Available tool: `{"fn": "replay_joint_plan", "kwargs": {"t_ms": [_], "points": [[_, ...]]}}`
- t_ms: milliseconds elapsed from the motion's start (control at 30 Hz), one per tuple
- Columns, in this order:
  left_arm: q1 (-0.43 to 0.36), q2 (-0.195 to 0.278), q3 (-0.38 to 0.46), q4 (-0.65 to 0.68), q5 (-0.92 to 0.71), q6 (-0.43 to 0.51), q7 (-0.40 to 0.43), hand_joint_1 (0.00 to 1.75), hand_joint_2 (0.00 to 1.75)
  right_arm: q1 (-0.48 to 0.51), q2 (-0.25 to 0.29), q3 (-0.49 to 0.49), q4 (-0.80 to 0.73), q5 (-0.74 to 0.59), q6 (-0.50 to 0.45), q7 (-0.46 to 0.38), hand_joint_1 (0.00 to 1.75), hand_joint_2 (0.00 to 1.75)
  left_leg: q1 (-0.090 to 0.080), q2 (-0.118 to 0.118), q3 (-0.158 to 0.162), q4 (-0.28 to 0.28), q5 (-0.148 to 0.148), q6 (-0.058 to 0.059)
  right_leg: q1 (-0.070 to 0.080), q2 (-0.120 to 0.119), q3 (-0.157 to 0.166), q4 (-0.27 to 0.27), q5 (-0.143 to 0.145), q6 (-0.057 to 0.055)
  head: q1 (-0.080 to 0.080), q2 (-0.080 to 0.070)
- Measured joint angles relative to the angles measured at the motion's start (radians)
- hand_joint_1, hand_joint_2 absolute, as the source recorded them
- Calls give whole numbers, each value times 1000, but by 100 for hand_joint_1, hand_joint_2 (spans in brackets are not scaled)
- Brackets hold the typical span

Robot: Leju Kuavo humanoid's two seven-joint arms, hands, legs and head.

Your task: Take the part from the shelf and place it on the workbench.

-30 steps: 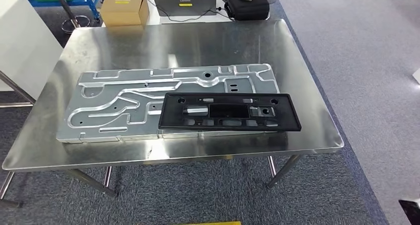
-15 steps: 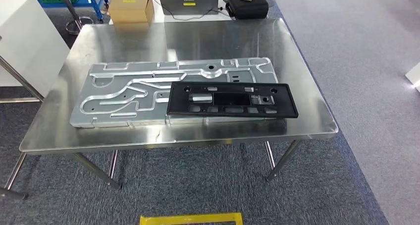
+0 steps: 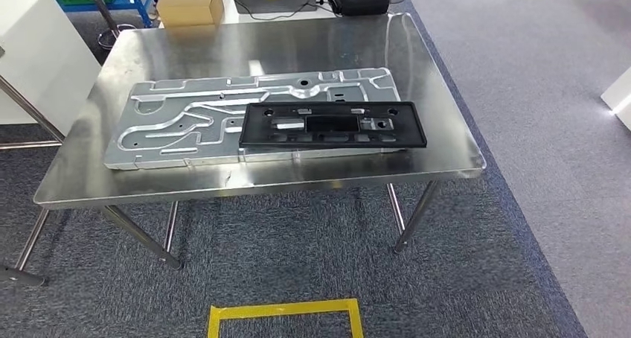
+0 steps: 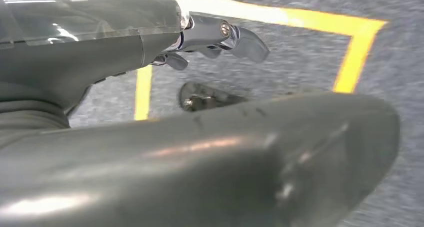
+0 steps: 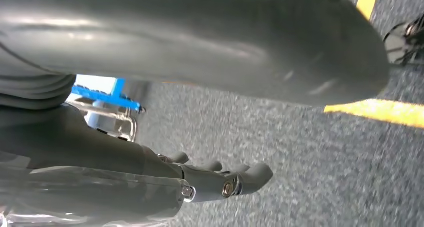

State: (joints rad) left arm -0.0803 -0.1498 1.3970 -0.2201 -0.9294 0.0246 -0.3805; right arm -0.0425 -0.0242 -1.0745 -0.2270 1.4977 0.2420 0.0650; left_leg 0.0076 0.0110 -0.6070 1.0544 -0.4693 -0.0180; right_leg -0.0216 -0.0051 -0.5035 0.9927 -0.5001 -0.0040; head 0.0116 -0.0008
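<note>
Black part (image 3: 332, 124), silver plate (image 3: 186, 122), shiny steel workbench (image 3: 245, 180) — grey-blue speckled carpet (image 3: 312, 256), yellow floor tape (image 3: 283, 309), tan box (image 3: 187, 1)

The workbench (image 3: 417, 62) is glossy polished metal. On it, a machined plate (image 3: 186, 118) looks brushed metal; the black part (image 3: 332, 124) looks matt plastic. The carpet (image 3: 298, 256) is rough.

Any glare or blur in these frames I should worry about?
Head view: sharp overall; the steel workbench mirrors the overhead light, with a bright patch behind the aluminium plate; the black frame part reads cleanly. Left wrist view: the thumb of the left hand is soft and the yellow floor tape is smeared. Right wrist view: the carpet is blurred past the right hand.
</note>
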Motion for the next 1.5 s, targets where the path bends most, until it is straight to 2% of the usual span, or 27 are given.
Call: {"fn": "replay_joint_plan", "kwargs": {"t_ms": [33,100,133,200,267,333,400,467,500,600,633,667,700,767,833,867,933,1000,1067,1133,1167,1233,1300,1367,1400,1467,1500], "points": [[0,-5,0,1,0,4,5,0,0,-1,-5,2,0,-1,-3,-8,0,131,2,-1,-14,45,-49,-2,1,-2,-12,-1,11,-6,-2,0],[0,-14,-1,4,0,9,11,0,0,-1,-11,4,0,-10,-8,-21,0,44,3,-2,-40,163,-142,-3,6,-2,-39,1,31,-12,-5,0],[-1,-18,-1,4,0,11,12,0,0,-2,-12,4,0,-19,-10,-28,0,0,2,-2,-43,210,-160,-2,8,-1,-55,3,42,-12,-5,0],[-1,-25,-1,5,1,11,9,0,0,-4,-13,1,2,-42,-16,-42,0,0,2,-4,-5,218,-129,4,12,7,-88,9,64,-10,-5,0],[-2,-28,-2,5,1,9,-1,0,0,-10,-11,-5,5,-64,-21,-58,0,0,-2,-23,88,109,-78,18,13,19,-118,16,85,-5,-5,0],[-4,-30,-2,5,1,4,-14,0,0,-18,-7,-10,9,-77,-22,-76,0,0,-6,-52,181,-29,-81,30,14,32,-136,20,106,3,-4,0],[-7,-30,-3,5,0,-1,-21,0,0,-24,-4,-15,11,-87,-18,-93,0,0,-11,-54,209,-89,-93,38,12,47,-143,16,131,16,-6,0],[-11,-29,-3,6,-1,-8,-23,0,0,-27,-3,-22,14,-94,-16,-104,0,0,-9,-38,194,-94,-72,49,9,52,-151,15,135,27,-9,0],[-13,-28,-4,6,-3,-12,-23,0,0,-29,-3,-24,15,-94,-17,-104,0,0,-8,-29,184,-98,-58,55,9,46,-159,31,110,32,-7,0],[-16,-24,-9,6,-15,-26,-23,0,0,-40,-1,-27,17,-85,-23,-85,0,0,-9,-8,141,-97,-21,67,1,19,-194,185,-44,46,-3,0],[-16,-23,-11,6,-19,-30,-23,0,0,-42,0,-27,18,-84,-23,-73,0,0,-10,-3,124,-94,-10,66,-1,16,-200,246,-70,52,-3,0],[-16,-22,-14,6,-22,-32,-24,0,0,-43,2,-27,18,-85,-22,-59,0,0,-11,2,108,-90,0,65,-4,15,-196,286,-66,57,-3,0],[-17,-21,-16,6,-25,-35,-24,0,0,-44,3,-27,19,-84,-20,-38,0,0,-11,5,90,-85,10,63,-7,15,-179,298,-42,61,-3,0],[-18,-20,-22,6,-30,-38,-24,0,0,-44,5,-27,21,-79,-12,9,0,0,-11,8,55,-68,26,55,-12,13,-93,221,8,64,-3,0],[-19,-20,-28,6,-36,-42,-24,0,0,-44,5,-27,21,-73,-4,50,0,0,-12,9,27,-48,37,45,-9,12,13,75,-9,57,-4,0],[-19,-20,-31,6,-37,-44,-24,0,0,-44,5,-27,21,-72,-3,63,0,0,-13,9,18,-41,44,39,-6,12,43,24,-28,49,-4,0],[-19,-20,-35,6,-41,-47,-22,0,0,-41,4,-27,21,-71,-3,84,0,0,-11,10,6,-37,60,25,-1,11,49,-9,-38,30,-5,0],[-17,-20,-37,6,-43,-46,-19,0,0,-35,3,-27,21,-71,-3,96,0,0,-6,4,-9,-17,36,13,-1,7,30,-12,-19,11,-5,0],[-14,-20,-38,6,-45,-45,-19,0,0,-31,0,-27,21,-69,-4,96,0,0,-3,-1,-34,62,-56,7,0,2,6,-13,5,-3,-9,0],[-13,-20,-39,6,-45,-44,-21,0,0,-28,-2,-27,21,-65,-6,81,0,0,-1,-2,-56,181,-136,4,5,1,-25,-11,28,-8,-12,0],[-13,-20,-39,6,-45,-43,-24,0,0,-27,-2,-27,21,-63,-8,67,0,0,-1,-2,-55,224,-142,3,7,1,-43,-7,40,-8,-12,0],[-13,-20,-41,6,-45,-41,-33,0,0,-26,-1,-27,21,-56,-16,35,0,0,-1,-2,-14,220,-91,3,8,1,-82,3,62,-5,-12,0],[-16,-20,-43,6,-45,-39,-47,0,0,-27,1,-27,21,-50,-29,-2,0,0,-3,-2,87,97,-57,8,9,1,-113,16,79,2,-12,0],[-20,-19,-45,6,-44,-37,-60,0,0,-30,8,-26,21,-45,-43,-37,0,0,-7,-3,175,-37,-81,20,10,1,-128,25,96,13,-12,0],[-22,-17,-46,6,-45,-36,-66,0,0,-32,11,-26,21,-44,-48,-52,0,0,-10,-4,192,-72,-94,27,10,0,-131,24,106,19,-11,0],[-23,-14,-47,6,-48,-35,-72,0,0,-36,17,-25,23,-41,-55,-72,0,0,-11,-2,184,-84,-82,44,7,0,-135,21,119,32,-11,0],[-24,-12,-48,6,-52,-35,-72,0,0,-38,19,-24,24,-39,-56,-76,0,0,-10,0,174,-86,-69,52,5,1,-142,31,103,37,-11,0]]}}
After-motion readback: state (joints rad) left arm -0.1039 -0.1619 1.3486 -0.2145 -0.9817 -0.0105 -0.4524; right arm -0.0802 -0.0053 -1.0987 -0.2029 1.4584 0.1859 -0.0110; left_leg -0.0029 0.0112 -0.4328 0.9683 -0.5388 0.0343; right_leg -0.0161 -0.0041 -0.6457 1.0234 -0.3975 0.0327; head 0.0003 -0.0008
